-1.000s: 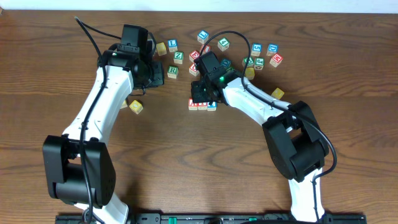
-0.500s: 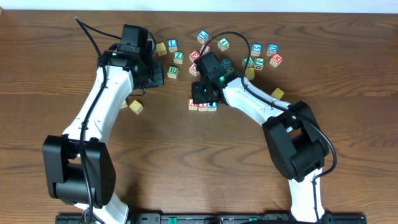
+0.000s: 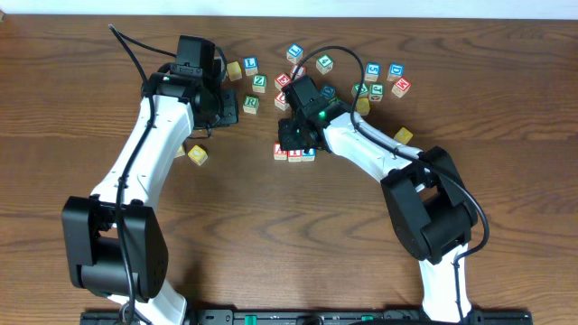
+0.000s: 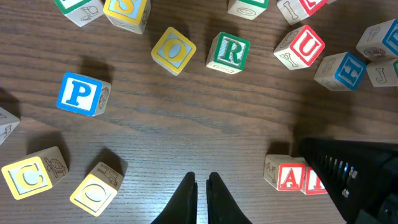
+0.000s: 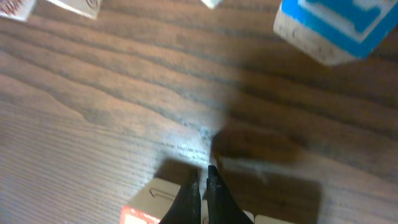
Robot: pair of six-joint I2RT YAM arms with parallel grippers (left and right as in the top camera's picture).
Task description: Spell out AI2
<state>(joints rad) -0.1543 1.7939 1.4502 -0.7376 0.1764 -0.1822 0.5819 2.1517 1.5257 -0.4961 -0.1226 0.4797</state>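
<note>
Wooden alphabet cubes are seen scattered across the far half of a brown wood-grain tabletop [image 3: 271, 235]. Near its middle, three cubes are lined up side by side in a short row, touching or nearly so: the red-lettered A cube [image 3: 280, 152] on the left, the red-lettered I cube [image 3: 294, 153] in the middle and the blue-lettered 2 cube [image 3: 308, 153] on the right.

The right tool [image 5: 203, 171] is held low just behind the far side of this row, its fingers pressed together with nothing between them. Pale cube sides are glimpsed just beside it in the right wrist view, but whether they are touched cannot be told. A blue-bordered cube [image 5: 336, 28] lies farther off, its letter too blurred to be read.

The left tool [image 4: 202, 177] is held over bare wood to the left of the row, well apart from it, its fingers drawn together around nothing. From its camera the A cube is seen at the lower right, with the black body of the right arm covering most of the neighbouring cube. Loose cubes are spread beyond it: a blue P cube [image 4: 79, 93], a green R cube [image 4: 229, 51] and a red U cube [image 4: 305, 46].
</note>
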